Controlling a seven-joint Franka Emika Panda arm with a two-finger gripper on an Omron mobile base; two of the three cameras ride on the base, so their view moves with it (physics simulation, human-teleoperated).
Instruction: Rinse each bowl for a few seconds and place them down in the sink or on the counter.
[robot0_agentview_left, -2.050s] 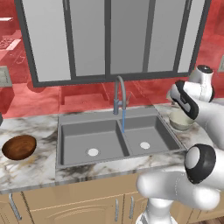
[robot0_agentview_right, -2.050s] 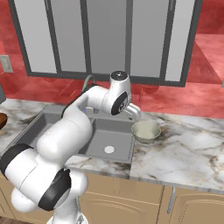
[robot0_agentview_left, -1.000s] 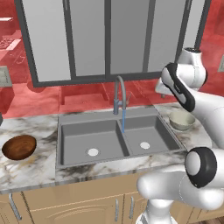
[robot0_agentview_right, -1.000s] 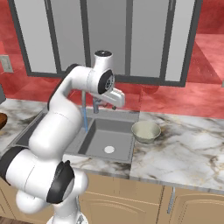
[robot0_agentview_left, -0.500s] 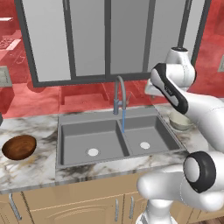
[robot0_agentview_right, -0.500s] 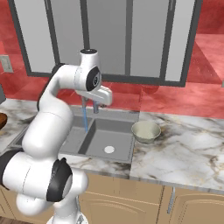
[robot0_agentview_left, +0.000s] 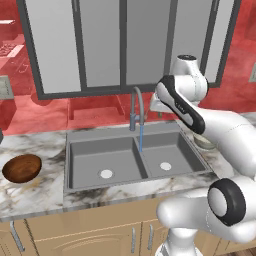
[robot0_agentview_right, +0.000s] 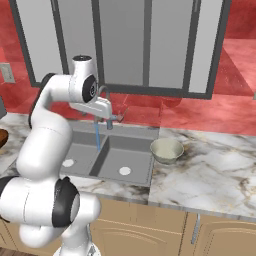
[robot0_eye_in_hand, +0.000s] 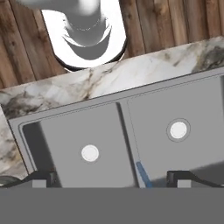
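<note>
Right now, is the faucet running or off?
Running. A thin blue stream falls from the spout of the faucet toward the divider of the sink, and it shows again under the spout in the right base view.

Arm is up high, elbow bent, forearm angled down and forward from the raised white-and-dark wrist joint. Pincer (robot0_agentview_right: 111, 120) hangs at the high end of the forearm, pointing roughly downward. In the hand view its two dark fingertips (robot0_eye_in_hand: 43, 177) stand far apart, one at each side: jaws fully spread, nothing between them, nothing gripped.
</note>
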